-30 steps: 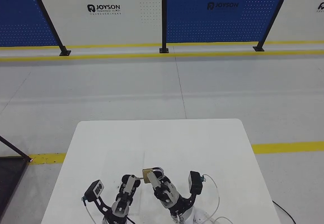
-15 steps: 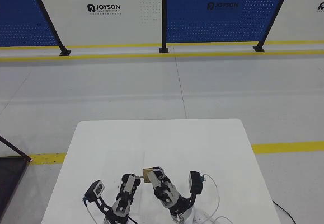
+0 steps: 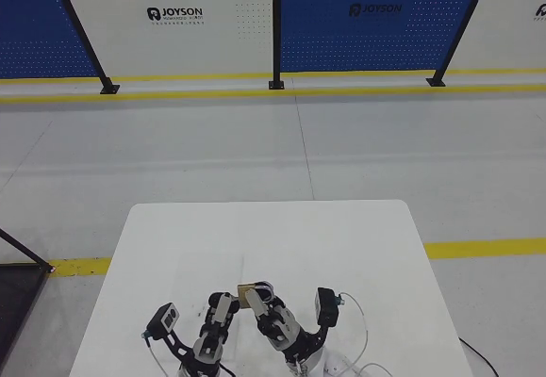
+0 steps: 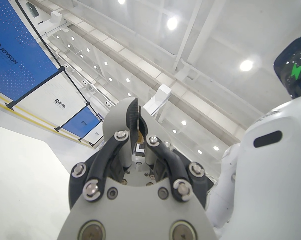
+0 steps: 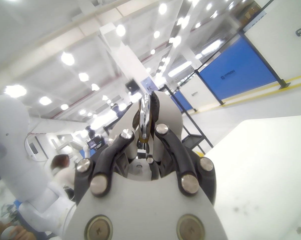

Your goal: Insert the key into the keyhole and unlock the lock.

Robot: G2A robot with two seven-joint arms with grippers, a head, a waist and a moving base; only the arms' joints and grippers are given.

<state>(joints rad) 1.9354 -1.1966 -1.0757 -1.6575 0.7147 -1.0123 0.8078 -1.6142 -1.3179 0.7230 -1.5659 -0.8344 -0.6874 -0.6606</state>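
A white table fills the lower middle, and at its 6 o'clock edge the two arms come together over the tabletop. The small brass lock sits at the tip of the right gripper, with the left gripper just beside it at the lock's 8 o'clock. Blue and white barrier panels stand across the floor at 12 o'clock, and a black frame stands at the table's 9 o'clock.
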